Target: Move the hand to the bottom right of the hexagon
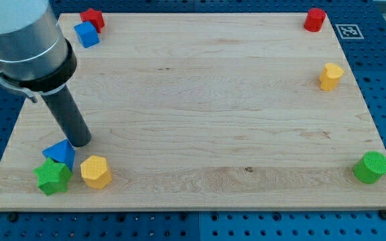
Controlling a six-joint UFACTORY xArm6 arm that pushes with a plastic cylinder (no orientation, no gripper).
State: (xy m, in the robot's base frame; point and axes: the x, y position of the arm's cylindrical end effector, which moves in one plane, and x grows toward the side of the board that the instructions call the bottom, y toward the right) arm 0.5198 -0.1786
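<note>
The yellow hexagon [96, 172] lies near the view's bottom left on the wooden board [206, 94]. My tip [80, 142] rests on the board just above and slightly left of the hexagon, a short gap apart. The tip stands right beside the upper right edge of a blue triangle block [60, 152], which lies left of the hexagon. A green star block [52, 177] sits below the blue triangle, left of the hexagon.
A red star block [92, 18] and a blue cube [86, 34] sit at the top left. A red cylinder [314, 19] and a yellow block [331, 76] are at the top right. A green cylinder [371, 167] is at the bottom right.
</note>
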